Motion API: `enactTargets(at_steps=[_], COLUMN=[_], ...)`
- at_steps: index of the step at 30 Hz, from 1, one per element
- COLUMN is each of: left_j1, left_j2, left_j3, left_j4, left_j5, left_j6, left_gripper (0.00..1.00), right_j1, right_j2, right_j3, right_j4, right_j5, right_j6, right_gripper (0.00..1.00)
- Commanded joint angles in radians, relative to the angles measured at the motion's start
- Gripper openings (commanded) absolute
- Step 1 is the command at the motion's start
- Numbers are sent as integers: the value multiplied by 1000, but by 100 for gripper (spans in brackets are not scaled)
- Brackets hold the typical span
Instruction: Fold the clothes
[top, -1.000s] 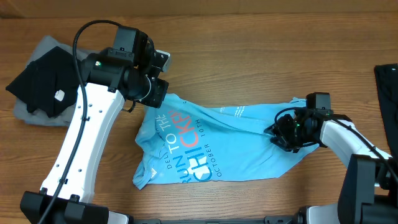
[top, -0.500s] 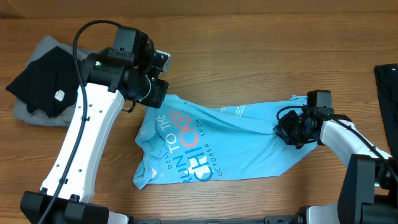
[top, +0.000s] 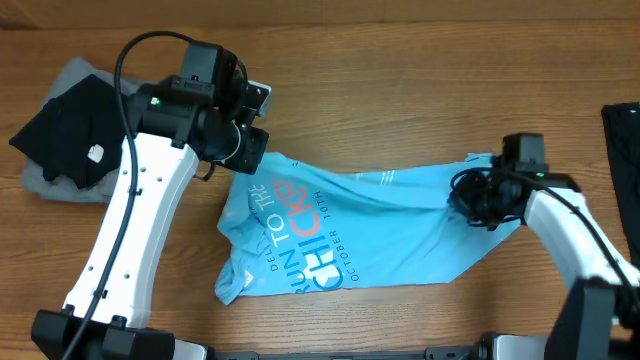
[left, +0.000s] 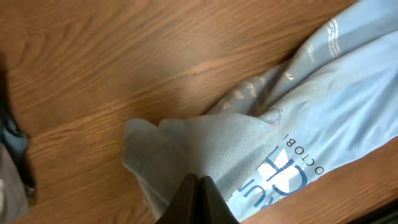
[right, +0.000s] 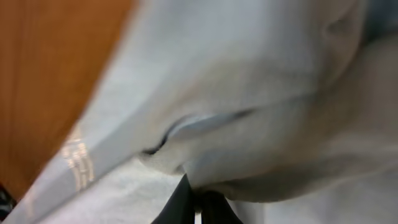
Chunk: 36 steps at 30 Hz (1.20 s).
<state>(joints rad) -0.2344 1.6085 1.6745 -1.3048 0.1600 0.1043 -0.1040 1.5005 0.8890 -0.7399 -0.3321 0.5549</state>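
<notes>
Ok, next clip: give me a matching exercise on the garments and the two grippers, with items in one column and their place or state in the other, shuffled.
Column one:
1. blue T-shirt
2. black garment
3. left gripper
4. right gripper

Column two:
A. lying on a grey garment at the overhead view's far left
B. shut on the shirt's right end
C. lying across the middle of the table
D. shut on the shirt's upper left corner

Pairs: 1-C, 2-A, 3-D, 4-B
</notes>
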Motion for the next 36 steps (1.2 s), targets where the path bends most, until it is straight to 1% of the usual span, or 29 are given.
enactTargets(at_steps=[1, 3, 4, 5, 6, 10, 17, 18, 19, 20, 22, 26, 30, 32, 36], left_j1=[-2, -2, -2, -2, -2, -2, -2, -2, -2, -2, -2, -2, -2, -2, -2], left_j2=[-34, -34, -34, -34, -34, -34, -34, -34, -34, -34, -34, -34, -34, -34, -34], left_j3=[59, 65, 66, 67, 67, 67, 67, 67, 67, 67, 67, 67, 67, 67, 67], left_j4=[-2, -4, -5, -7, -8, -13, -13, -13, -14, -15, -16, -11, -7, -7, -6], left_j5=[-14, -14, -14, -13, -14, -14, -13, -13, -13, -13, -13, -13, -10, -10, -10], left_j6=[5, 4, 4, 4, 5, 5, 4, 4, 4, 5, 5, 4, 4, 4, 4], left_gripper=[4, 4, 4, 4, 4, 4, 4, 4, 4, 4, 4, 4, 4, 4, 4], right_j1=[-5, -5, -5, -5, -5, -5, -5, -5, -5, -5, 1, 6, 6, 6, 6], right_j2=[-58, -68, -71, -72, -72, -71, -61, -57, -52, -46, -25, 23, 62, 71, 72], right_j3=[61, 70, 73, 73, 73, 73, 71, 71, 71, 68, 47, -26, -81, -92, -97], right_j4=[-31, -50, -55, -55, -56, -58, -57, -67, -81, -97, -103, -28, 63, 82, 89], right_j5=[65, 89, 97, 100, 100, 101, 129, 129, 129, 129, 108, -11, -87, -132, -136], right_j6=[-59, -59, -60, -66, -71, -71, -58, -58, -58, -58, -58, -57, -47, -47, -47], right_gripper=[5, 6, 13, 17, 16, 5, 4, 9, 18, 25, 31, 32, 35, 37, 40])
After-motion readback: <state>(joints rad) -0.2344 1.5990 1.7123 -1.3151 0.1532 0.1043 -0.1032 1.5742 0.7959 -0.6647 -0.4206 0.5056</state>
